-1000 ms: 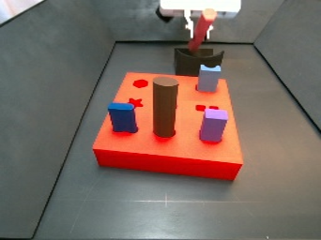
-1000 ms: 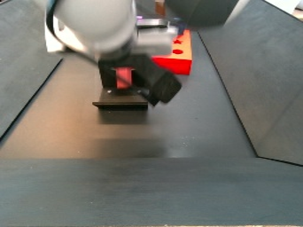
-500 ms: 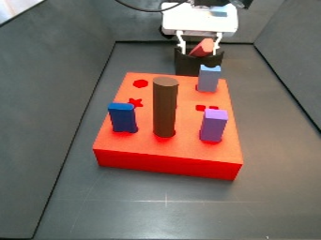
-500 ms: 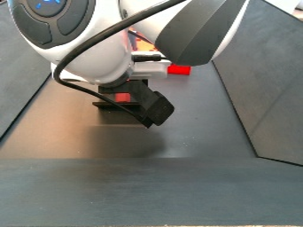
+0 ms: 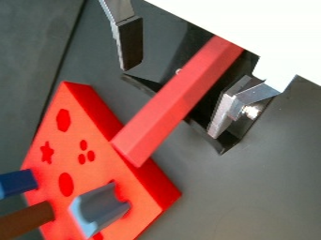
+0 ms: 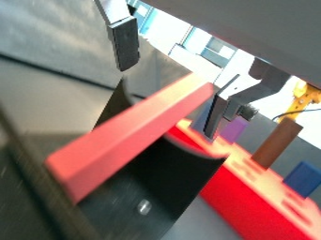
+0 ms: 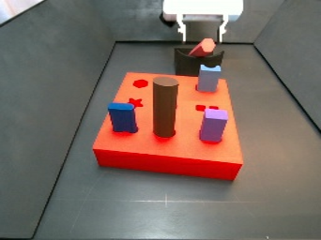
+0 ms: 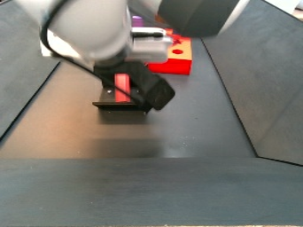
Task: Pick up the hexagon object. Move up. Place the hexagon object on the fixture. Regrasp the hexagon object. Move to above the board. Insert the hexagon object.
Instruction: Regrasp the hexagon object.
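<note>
My hand (image 5: 189,70) is wide open, fingers either side of the rod (image 5: 175,94), prob. resting on fixture (image 6: 175,178); rod's axis crosses my jaws.

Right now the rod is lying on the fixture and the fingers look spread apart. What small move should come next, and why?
Probably back the open gripper up and away from the hexagon object before regrasping it. In both wrist views the rod rests tilted in the fixture, and the silver fingers stand open on either side of it with a gap to each. The board comes only after a firm hold.
</note>
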Tool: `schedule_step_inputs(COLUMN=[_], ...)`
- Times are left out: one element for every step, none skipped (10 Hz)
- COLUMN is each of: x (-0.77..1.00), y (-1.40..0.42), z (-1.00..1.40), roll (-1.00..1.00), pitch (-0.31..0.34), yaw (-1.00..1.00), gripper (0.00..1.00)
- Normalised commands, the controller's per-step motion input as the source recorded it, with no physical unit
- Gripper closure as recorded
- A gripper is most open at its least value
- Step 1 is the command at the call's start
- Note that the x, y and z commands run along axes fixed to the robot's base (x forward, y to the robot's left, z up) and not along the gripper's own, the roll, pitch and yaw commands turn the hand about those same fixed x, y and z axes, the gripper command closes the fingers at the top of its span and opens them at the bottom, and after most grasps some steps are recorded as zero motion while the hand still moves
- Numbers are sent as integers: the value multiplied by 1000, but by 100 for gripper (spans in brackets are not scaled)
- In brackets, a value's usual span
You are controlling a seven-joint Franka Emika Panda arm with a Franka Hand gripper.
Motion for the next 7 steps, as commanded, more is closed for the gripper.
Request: schedule_step_inputs(x=[-36,-32,-30,-25,5,12,-14], y=[4,4,5,5,-958,-1000,-1000], z=[891,713,537,244,1000,968,964], roll=[35,37,37,36,1000,1000,1000], pitch=[31,63,89,116,81,81,72], yaw=[67,61,45,14,24,21,20], gripper=[0,0,0,0,0,0,0])
